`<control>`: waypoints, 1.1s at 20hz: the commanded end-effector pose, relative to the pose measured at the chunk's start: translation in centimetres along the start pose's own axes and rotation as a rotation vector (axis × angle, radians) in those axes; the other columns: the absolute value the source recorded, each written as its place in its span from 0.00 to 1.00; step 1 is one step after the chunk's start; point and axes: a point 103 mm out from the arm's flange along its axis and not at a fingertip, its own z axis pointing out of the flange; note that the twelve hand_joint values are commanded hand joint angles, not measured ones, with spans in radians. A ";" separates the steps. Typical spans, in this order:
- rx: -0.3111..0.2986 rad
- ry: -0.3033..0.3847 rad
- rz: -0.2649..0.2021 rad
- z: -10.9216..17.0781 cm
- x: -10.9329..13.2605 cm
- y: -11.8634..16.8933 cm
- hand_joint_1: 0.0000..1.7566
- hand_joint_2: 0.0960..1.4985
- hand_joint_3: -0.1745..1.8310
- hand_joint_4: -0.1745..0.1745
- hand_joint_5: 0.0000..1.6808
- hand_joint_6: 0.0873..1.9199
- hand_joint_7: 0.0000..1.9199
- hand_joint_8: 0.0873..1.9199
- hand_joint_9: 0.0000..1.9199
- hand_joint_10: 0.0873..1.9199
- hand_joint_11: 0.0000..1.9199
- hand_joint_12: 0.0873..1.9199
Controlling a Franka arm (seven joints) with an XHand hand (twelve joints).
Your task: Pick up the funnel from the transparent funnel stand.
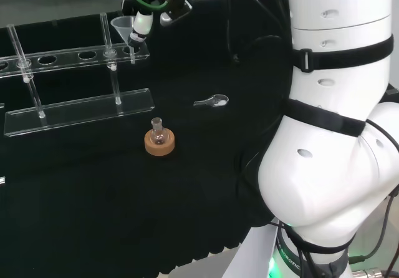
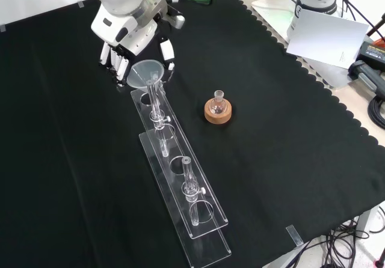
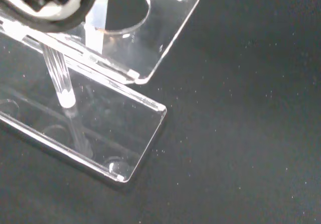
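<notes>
Right under my wrist camera lies the end of the clear funnel stand [image 3: 125, 128]. At that end, in the front view, the funnel [image 2: 147, 74] is held up over the stand's top plate, and my hand [image 2: 129, 36] has it by the rim. I judge the lift should go straight up, so the stem clears its hole without tipping the stand.

Black cloth [image 2: 289, 160] with scalloped edge covers the bench.
</notes>
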 end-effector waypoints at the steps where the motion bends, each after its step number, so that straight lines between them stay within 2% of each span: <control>1: -0.067 0.003 -0.003 -1.3 0.2 -1.0 0.48 0.30 0.41 0.31 0.34 0.26 0.48 0.30 0.53 0.16 0.34 0.60; 6: -0.102 0.009 -0.007 -2.3 0.5 -1.9 0.49 0.30 0.41 0.31 0.33 0.29 0.49 0.31 0.54 0.15 0.35 0.59; 14: -0.192 0.020 -0.018 -5.4 0.8 -3.4 0.49 0.30 0.41 0.30 0.33 0.30 0.49 0.31 0.55 0.15 0.36 0.59; 22: -0.191 0.029 -0.026 -6.2 1.4 -5.4 0.49 0.29 0.42 0.31 0.32 0.32 0.49 0.31 0.55 0.14 0.35 0.59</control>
